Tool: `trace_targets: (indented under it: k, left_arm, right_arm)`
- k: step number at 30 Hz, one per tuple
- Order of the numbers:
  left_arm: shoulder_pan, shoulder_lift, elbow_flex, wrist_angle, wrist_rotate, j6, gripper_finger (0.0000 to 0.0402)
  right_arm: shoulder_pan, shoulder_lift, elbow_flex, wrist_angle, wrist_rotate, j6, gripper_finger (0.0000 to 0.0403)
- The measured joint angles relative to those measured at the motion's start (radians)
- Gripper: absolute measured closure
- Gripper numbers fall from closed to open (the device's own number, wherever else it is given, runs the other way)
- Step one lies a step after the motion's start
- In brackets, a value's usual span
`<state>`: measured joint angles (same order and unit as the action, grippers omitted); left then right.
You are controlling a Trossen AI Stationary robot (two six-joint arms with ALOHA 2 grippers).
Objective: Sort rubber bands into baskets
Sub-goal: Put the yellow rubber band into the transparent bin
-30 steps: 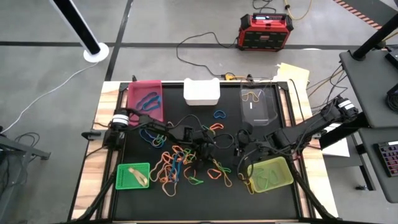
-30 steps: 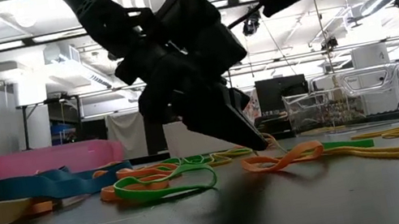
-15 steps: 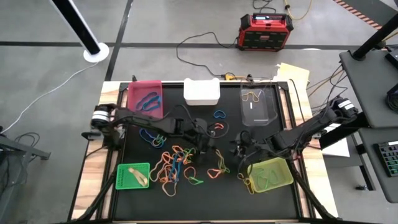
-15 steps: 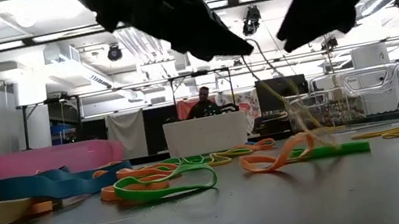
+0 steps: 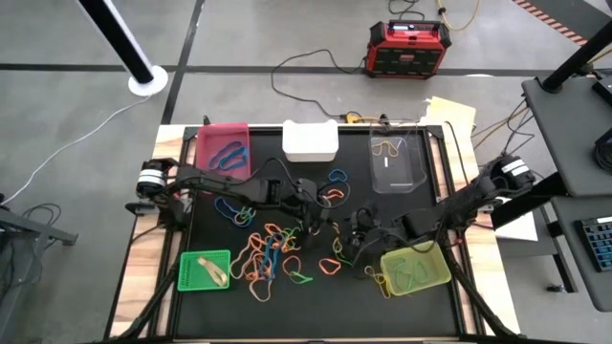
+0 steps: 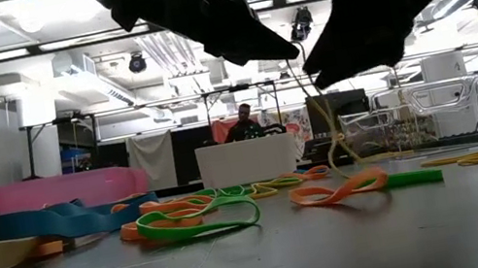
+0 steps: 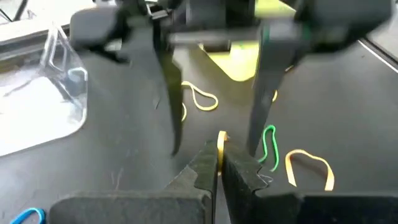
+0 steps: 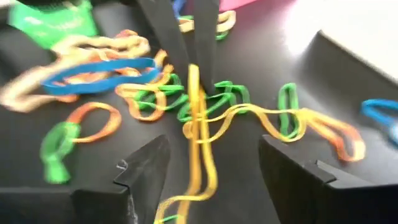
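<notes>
- The left gripper [image 5: 321, 222] hangs above the middle of the black table [image 5: 206, 311], its arm reaching in from the nine o'clock side; in the left wrist view its jaws are pressed together on a yellow rubber band [image 7: 221, 144], and the low view shows that band [image 6: 323, 134] dangling from the fingertips down toward the mat
- The right gripper [image 5: 352, 241] sits just to the four o'clock side of the left one, its arm coming from the three o'clock edge; its fingers [image 8: 144, 171] stand wide apart, with the hanging yellow band [image 8: 198, 124] between them and touching neither
- The loose pile of rubber bands [image 5: 273, 256] in orange, green, blue and yellow lies at about seven o'clock from the left gripper, spread over the table's centre
- The magenta-pink basket [image 5: 226, 148] at eleven o'clock holds blue bands; the white basket [image 5: 310, 141] stands at twelve o'clock; the clear basket [image 5: 395, 162] at one o'clock holds an orange band
- The bright green basket [image 5: 204, 270] at seven o'clock holds a tan band; the yellow-green basket [image 5: 415, 268] at five o'clock, just beside the right gripper, holds green bands
- A red-and-black box [image 5: 405, 48] stands on the floor beyond the twelve o'clock edge; in the low view a person [image 6: 244, 123] shows far back in the room
</notes>
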<state>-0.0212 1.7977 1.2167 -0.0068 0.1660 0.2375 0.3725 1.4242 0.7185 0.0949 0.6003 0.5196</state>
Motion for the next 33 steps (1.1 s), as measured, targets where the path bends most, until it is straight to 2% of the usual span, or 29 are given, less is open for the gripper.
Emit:
trace_targets:
  k: [3,6,8,12,13,20,24,27,31,33]
  left_arm:
    - [0.0,0.0,0.0,-0.001,0.0,0.0,0.0402]
    - [0.0,0.0,0.0,-0.001,0.0,0.0,0.0402]
    - [0.0,0.0,0.0,0.0,0.0,0.0,0.0402]
    - [0.0,0.0,0.0,0.011,0.006,-0.028,0.0396]
    - [0.0,0.0,0.001,0.002,0.009,-0.029,0.0389]
    - [0.003,-0.012,0.0,-0.041,-0.005,-0.036,0.0305]
    - [0.005,-0.068,0.0,-0.085,-0.094,-0.024,0.0258]
    - [0.006,-0.128,0.001,-0.15,-0.15,-0.009,0.0234]
    - [0.005,-0.204,0.001,-0.223,-0.156,-0.011,0.022]
    - [0.005,-0.233,0.001,-0.249,-0.156,-0.016,0.0219]
  right_arm:
    - [-0.002,0.043,0.027,0.004,0.006,-0.073,0.0165]
    - [-0.011,0.068,0.045,0.024,0.001,-0.116,0.0201]
    - [-0.017,0.073,0.048,0.024,0.002,-0.124,0.0244]
    - [-0.018,0.063,0.048,0.022,0.001,-0.143,0.0365]
    - [-0.017,0.061,0.048,0.023,0.0,-0.151,0.0377]
    - [-0.019,0.015,0.049,-0.014,-0.007,-0.176,0.0393]
    - [-0.042,-0.065,0.076,-0.168,0.003,-0.179,0.0394]
    - [-0.077,-0.136,0.124,-0.324,0.088,-0.182,0.0394]
    - [-0.145,-0.216,0.209,-0.491,0.246,-0.241,0.0394]
    - [-0.188,-0.243,0.253,-0.544,0.287,-0.294,0.0394]
